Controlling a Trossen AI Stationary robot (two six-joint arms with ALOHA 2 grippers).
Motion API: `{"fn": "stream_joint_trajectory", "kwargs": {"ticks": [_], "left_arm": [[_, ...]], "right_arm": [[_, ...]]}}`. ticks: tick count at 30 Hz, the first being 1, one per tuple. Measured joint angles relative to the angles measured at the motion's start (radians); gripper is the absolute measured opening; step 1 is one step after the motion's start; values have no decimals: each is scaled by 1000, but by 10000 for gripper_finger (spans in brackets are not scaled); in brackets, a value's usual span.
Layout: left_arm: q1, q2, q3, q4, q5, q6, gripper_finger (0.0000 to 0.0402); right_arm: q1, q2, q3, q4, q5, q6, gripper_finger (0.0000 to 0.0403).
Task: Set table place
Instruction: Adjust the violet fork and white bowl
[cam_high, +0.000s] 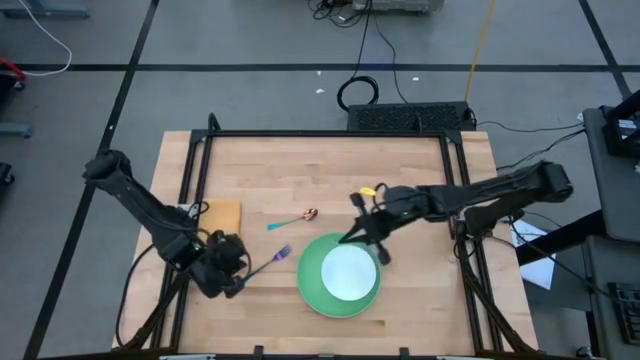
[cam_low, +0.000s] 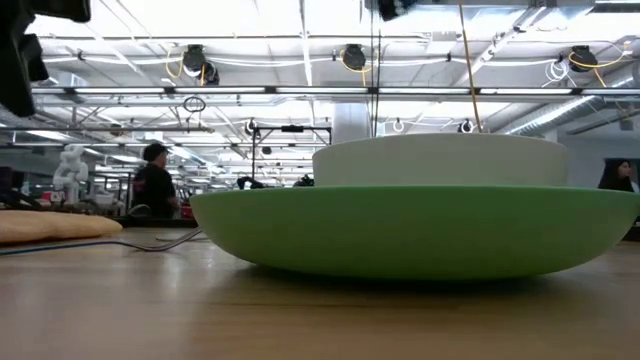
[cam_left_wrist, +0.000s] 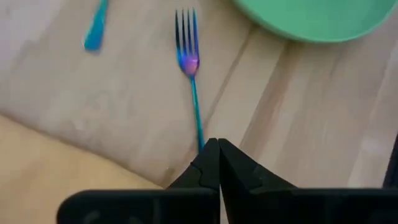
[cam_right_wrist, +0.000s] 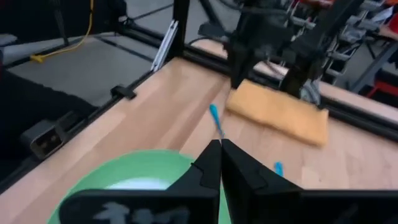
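The green plate (cam_high: 312, 287) lies on the table (cam_high: 420, 300) near its front edge, with the white bowl (cam_high: 350, 272) resting in it. Left of the plate lies the blue-handled fork (cam_high: 272, 261), tines toward the plate. My left gripper (cam_high: 238, 280) is shut above the fork's handle end. The spoon (cam_high: 293, 219) and the tan cloth (cam_high: 222, 214) lie farther back on the wood. My right gripper (cam_high: 350, 236) hangs shut and empty above the plate's far rim, pointing toward the table's left. My left gripper is shut and empty, well above the free end of the fork's handle (cam_left_wrist: 199, 138), which disappears behind the fingertips (cam_left_wrist: 210, 163). The fingers slant down from the table's left, in line with the handle. The fork lies flat on the wood, tines (cam_left_wrist: 186, 28) pointing away from the gripper.
A black metal frame (cam_high: 330, 134) edges the table. Bare wood lies right of the plate and along the far side. In the low view the plate (cam_low: 420, 230) and bowl (cam_low: 440, 160) fill the foreground, and a person (cam_low: 155, 185) stands in the room behind.
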Motion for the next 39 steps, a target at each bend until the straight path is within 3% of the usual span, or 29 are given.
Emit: {"fn": "stream_joint_trajectory", "kwargs": {"ticks": [7, 12, 18, 27, 39], "left_arm": [[65, 138, 43, 8, 120, -44, 1], [128, 196, 69, 3, 156, 44, 10], [218, 211, 115, 1, 175, 158, 65], [374, 211, 133, 1, 342, 171, 164], [376, 299, 132, 6, 392, 170, 127]], "right_arm": [[11, -140, -248, 206, 0, 40, 0], [18, -197, -370, 334, -1, 80, 0], [26, -224, -498, 474, -2, 108, 0], [24, -224, -521, 522, -1, 92, 0], [24, -224, -521, 496, -2, 83, 0]]}}
